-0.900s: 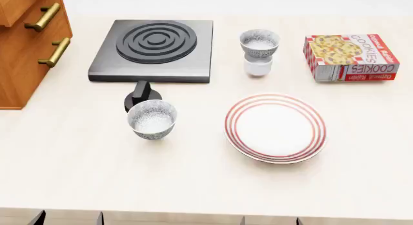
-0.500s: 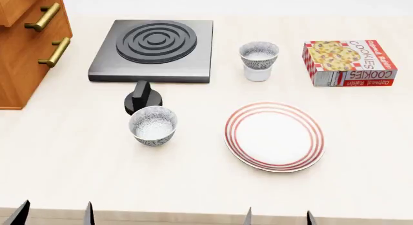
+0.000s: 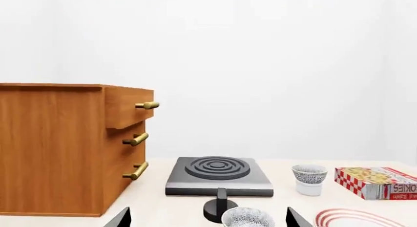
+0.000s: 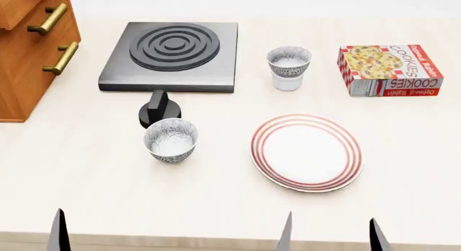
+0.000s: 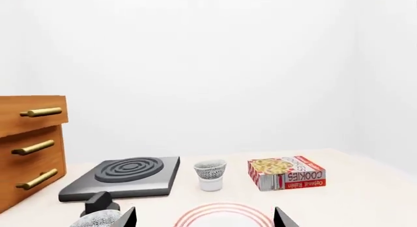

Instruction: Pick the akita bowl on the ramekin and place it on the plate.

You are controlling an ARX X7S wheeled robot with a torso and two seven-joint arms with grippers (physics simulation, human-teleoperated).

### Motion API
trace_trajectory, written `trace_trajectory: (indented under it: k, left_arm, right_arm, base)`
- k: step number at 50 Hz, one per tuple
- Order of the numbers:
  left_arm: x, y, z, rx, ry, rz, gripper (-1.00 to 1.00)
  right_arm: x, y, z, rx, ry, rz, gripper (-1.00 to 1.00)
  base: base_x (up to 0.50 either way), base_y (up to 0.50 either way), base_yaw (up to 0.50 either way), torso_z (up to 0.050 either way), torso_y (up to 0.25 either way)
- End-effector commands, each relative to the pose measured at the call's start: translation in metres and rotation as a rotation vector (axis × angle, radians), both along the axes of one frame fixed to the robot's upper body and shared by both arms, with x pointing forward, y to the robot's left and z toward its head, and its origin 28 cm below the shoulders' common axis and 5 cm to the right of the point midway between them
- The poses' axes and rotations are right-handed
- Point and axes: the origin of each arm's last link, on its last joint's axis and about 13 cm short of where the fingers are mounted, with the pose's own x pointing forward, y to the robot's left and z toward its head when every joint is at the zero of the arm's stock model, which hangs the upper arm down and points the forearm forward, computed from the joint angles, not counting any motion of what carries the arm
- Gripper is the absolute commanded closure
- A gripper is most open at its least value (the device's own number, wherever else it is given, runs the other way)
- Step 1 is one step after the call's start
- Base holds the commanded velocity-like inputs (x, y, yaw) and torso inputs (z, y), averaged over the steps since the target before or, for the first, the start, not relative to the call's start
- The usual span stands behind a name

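Note:
The akita bowl [image 4: 289,60], speckled black and white, sits on the white ramekin [image 4: 287,83] at the back of the counter; both also show in the right wrist view, bowl [image 5: 210,170] over ramekin [image 5: 210,185]. The red-ringed plate [image 4: 306,152] lies nearer, slightly to the right. An identical second bowl [image 4: 170,140] stands alone to the left. My right gripper [image 4: 331,236] is open at the front edge, just short of the plate. My left gripper [image 3: 208,222] is open too, with one of its fingers [image 4: 58,232] showing at the lower left. Neither holds anything.
A dark hotplate [image 4: 173,54] with a black knob [image 4: 158,109] sits back left. A wooden drawer cabinet [image 4: 32,46] stands at the far left. A cookie box [image 4: 390,69] lies right of the ramekin. The counter's front edge [image 4: 216,237] runs along the bottom.
The view shifted at first, then held still. Both grippers' fingertips have risen higher into the bottom of the head view, and the right pair stands wider apart. No object has moved.

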Motion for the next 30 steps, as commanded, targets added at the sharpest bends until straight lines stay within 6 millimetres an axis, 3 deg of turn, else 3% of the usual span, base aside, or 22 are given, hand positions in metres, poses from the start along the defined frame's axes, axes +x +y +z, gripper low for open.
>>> trace_trajectory:
  k: [1,11,30]
  left_arm:
    - [-0.0185,0.0005,0.0226,-0.014,-0.07,-0.008,-1.0]
    - [-0.0186,0.0021,0.0232,-0.026,-0.069,-0.006,-1.0]
    - [-0.0171,0.0001,0.0209,-0.025,-0.056,-0.013,-1.0]
  right_arm:
    - [-0.017,0.0013,0.0215,0.022,-0.061,0.02,-1.0]
    - [-0.0156,-0.0002,0.0222,0.026,-0.049,0.011,-1.0]
    - [-0.013,0.0028,0.0177,0.013,-0.009,0.025,-1.0]
  base:
    - [0.0,0.0,0.0,0.0,0.0]
    - [0.01,0.0,0.0,0.0,0.0]
    - [0.49,0.0,0.0,0.0,0.0]
